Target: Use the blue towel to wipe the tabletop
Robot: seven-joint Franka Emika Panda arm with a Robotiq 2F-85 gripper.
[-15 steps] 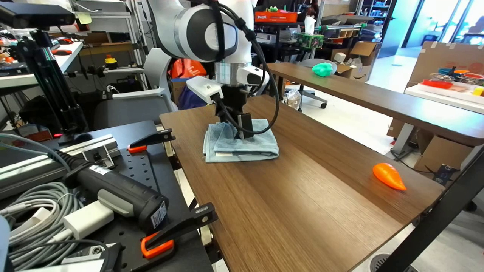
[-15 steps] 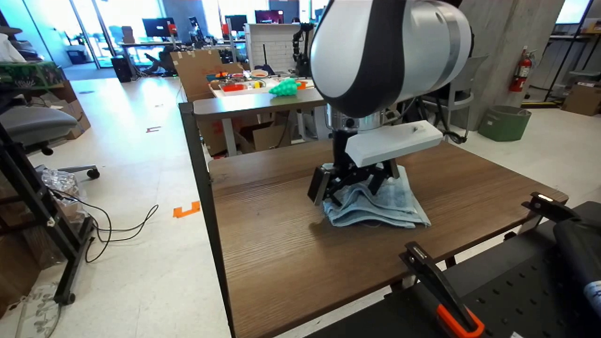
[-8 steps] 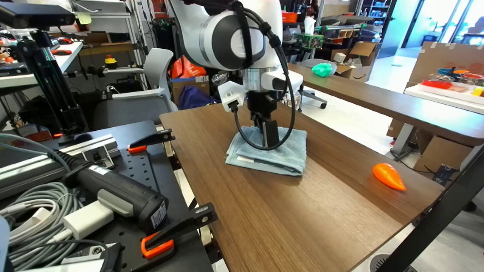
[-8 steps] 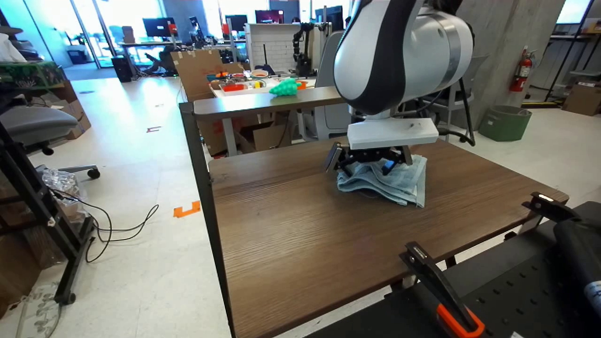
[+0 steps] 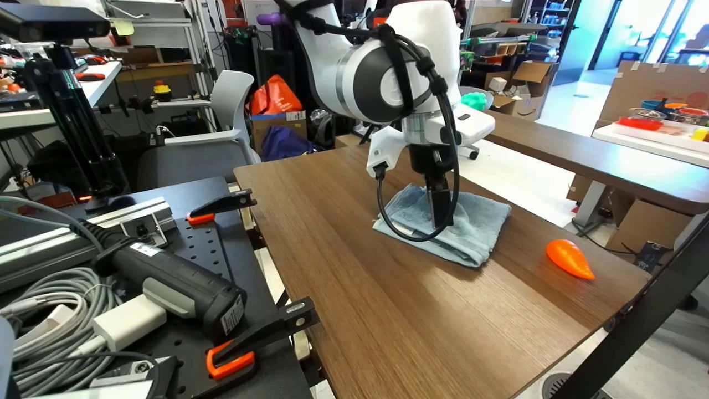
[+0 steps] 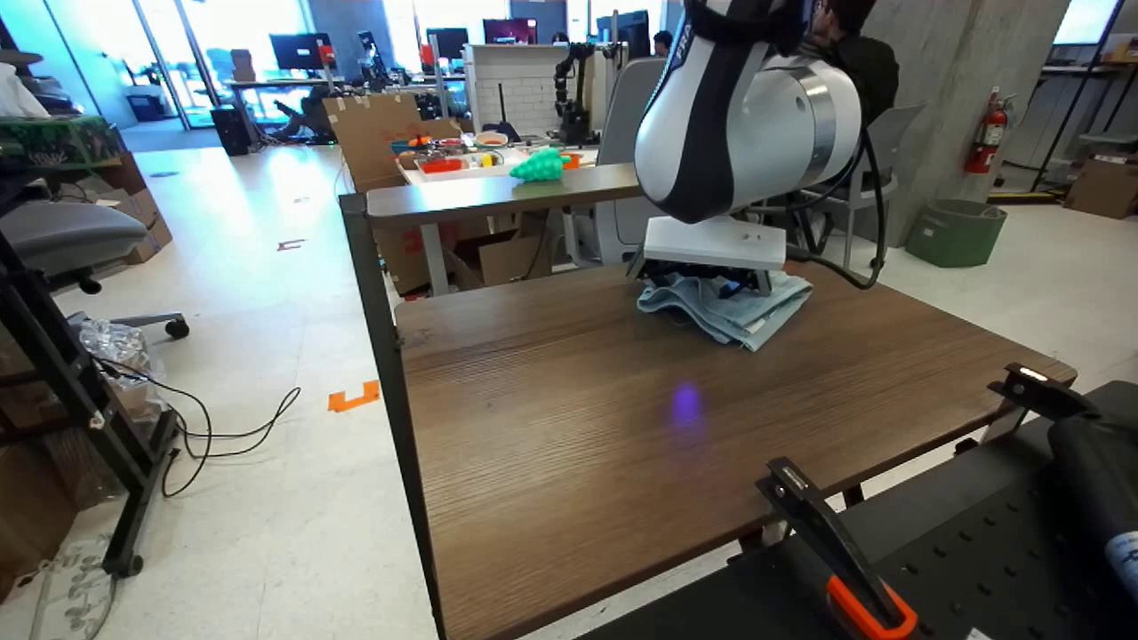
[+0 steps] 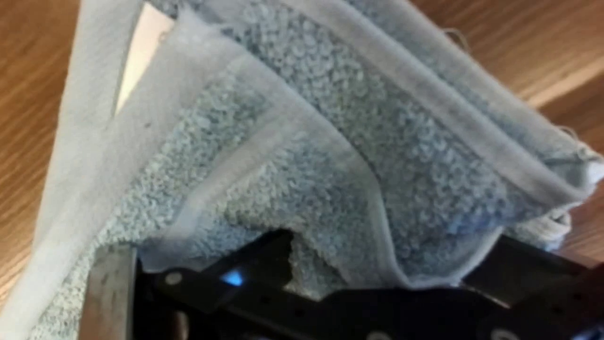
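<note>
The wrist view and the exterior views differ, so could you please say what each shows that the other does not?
Only the wrist view shows the fine loops of the blue towel. Only the exterior views show the robot arm, the green object and, in an exterior view, the orange object. All share the towel lying on the brown tabletop, with the hand on it.

A towel on a counter, with the fingers down on it.
In an exterior view, the towel lies nearer the counter's right long edge than its left; farther right, by the right corner, is a separate object. Along the left long edge runs a side counter, with two clamps at its facing rim, a handheld device left of them, a cable coil farther left. Beyond the right long edge stands a back counter, bearing an item.
</note>
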